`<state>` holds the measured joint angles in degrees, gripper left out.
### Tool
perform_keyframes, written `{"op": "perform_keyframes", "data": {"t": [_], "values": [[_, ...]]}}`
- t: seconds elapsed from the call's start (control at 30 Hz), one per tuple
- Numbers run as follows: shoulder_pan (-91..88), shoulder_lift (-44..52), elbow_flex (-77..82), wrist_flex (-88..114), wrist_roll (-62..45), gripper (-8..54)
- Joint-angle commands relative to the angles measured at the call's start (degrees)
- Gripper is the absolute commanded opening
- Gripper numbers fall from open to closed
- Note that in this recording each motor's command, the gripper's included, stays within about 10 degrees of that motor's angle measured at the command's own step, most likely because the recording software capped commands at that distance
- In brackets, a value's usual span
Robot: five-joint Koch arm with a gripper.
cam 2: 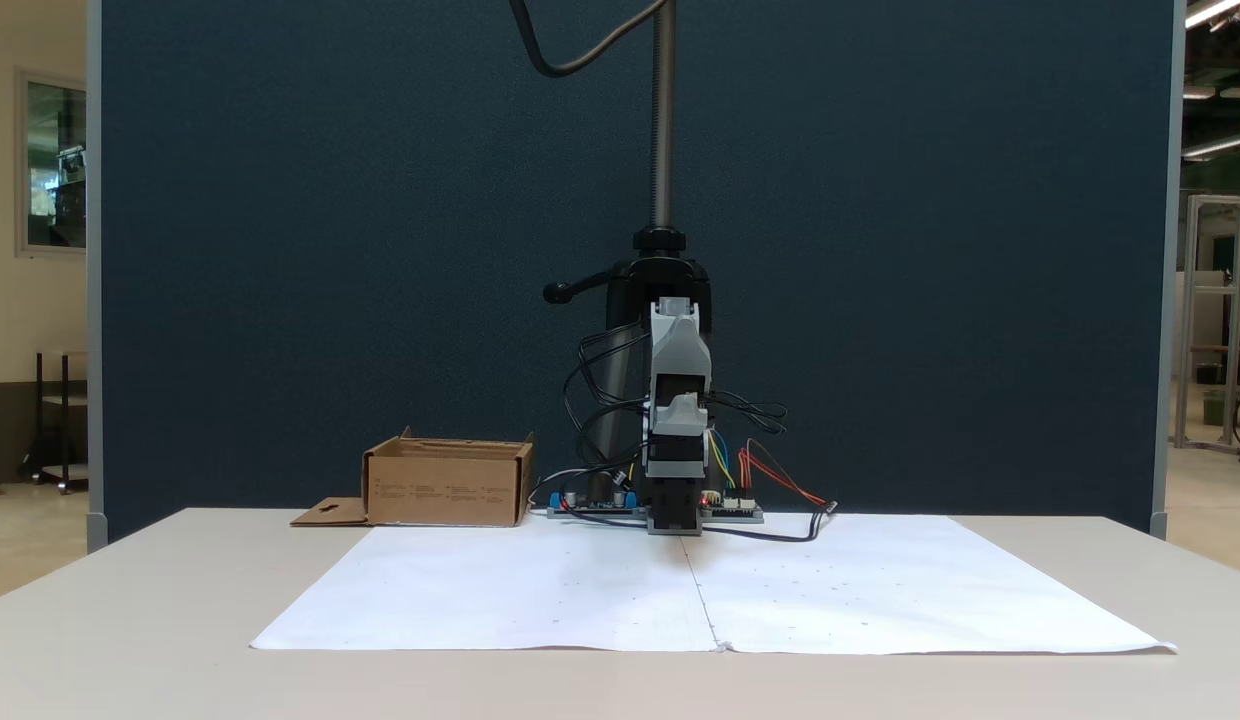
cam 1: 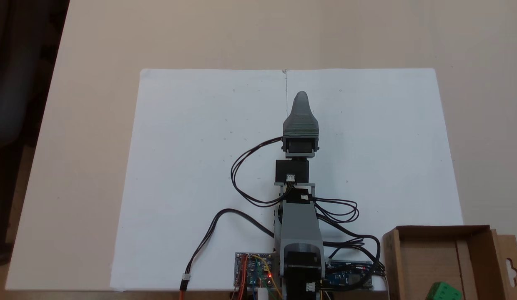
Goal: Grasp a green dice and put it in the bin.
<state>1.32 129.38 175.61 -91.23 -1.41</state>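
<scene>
Two white paper sheets [cam 1: 208, 175] lie side by side on the beige table [cam 1: 96, 41], with circuit boards [cam 1: 253, 270] and loose black cables [cam 1: 242, 175] around the arm's base. The small bright green plastic dice [cam 1: 442, 291] sits inside the shallow brown cardboard bin [cam 1: 425, 254], at the lower right of a fixed view. The grey gripper [cam 1: 301, 96] is raised over the paper seam, holding nothing; whether its jaws are parted cannot be told. The arm [cam 1: 299, 225] is folded, pointing straight ahead from its base.
</scene>
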Motion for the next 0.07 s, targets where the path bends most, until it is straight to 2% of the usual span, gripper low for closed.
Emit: {"op": "perform_keyframes", "data": {"t": [0.0, 0.03], "values": [[0.8, 6.4, 3.8, -4.6, -1.6, 44.6], [0.8, 6.3, 3.8, -4.6, -1.6, 44.6]]}}
